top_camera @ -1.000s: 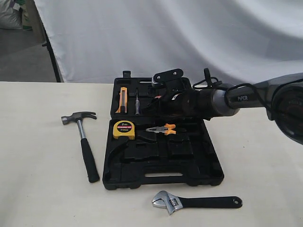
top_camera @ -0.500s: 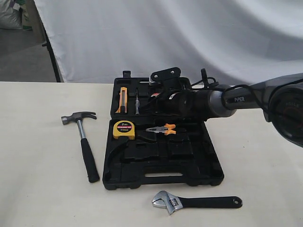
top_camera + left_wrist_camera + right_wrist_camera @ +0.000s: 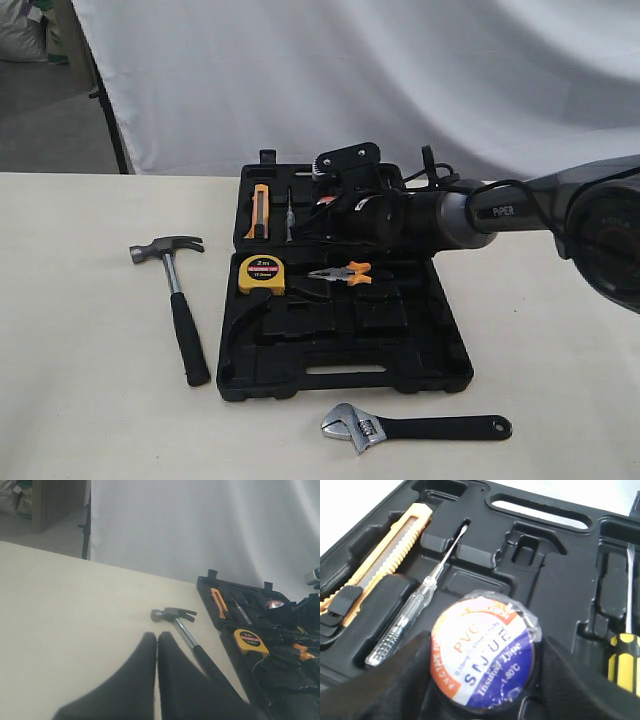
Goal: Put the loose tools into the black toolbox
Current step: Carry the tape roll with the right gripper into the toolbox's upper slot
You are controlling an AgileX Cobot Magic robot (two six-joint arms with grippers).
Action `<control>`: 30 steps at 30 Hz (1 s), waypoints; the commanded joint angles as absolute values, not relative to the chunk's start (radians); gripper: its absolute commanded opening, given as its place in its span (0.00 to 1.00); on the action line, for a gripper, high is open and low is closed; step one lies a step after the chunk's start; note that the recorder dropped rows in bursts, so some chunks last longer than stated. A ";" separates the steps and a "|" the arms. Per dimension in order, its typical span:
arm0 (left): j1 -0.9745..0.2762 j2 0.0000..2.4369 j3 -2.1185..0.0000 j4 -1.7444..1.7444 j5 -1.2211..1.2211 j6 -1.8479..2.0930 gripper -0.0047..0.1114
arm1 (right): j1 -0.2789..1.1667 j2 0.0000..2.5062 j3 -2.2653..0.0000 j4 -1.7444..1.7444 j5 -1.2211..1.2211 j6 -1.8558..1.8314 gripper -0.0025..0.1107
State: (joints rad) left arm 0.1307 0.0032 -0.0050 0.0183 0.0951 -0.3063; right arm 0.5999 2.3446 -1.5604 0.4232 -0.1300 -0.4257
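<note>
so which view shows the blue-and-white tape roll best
Right wrist view: the blue-and-white tape roll sits close, label readable. In the exterior view the right gripper mostly hides it; the left wrist view gives only a blur.

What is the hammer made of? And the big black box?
The hammer: head and neck look like shiny grey steel, the handle like matte black rubber or plastic. The black toolbox looks like moulded plastic, dull black, with tool-shaped hollows.

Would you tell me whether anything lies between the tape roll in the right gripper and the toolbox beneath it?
Nothing visible does. The right gripper holds the PVC tape roll above the black toolbox; the clear-handled screwdriver and utility knife lie aside in their own slots. The spot under the roll is hidden.
</note>
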 commanded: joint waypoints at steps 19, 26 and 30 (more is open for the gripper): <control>0.156 0.000 -0.008 0.023 0.088 -0.311 0.05 | 0.580 2.240 -1.568 0.419 -0.183 -0.389 0.68; 0.156 0.000 -0.008 0.023 0.088 -0.311 0.05 | 0.580 2.316 -1.568 0.419 -0.177 -0.366 0.04; 0.156 0.000 -0.008 0.023 0.088 -0.311 0.05 | 0.580 2.386 -1.568 0.422 -0.179 -0.359 0.03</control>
State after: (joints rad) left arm 0.1307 0.0032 -0.0050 0.0183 0.0951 -0.3063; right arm 0.5888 2.3494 -1.5669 0.4232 -0.1773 -0.3649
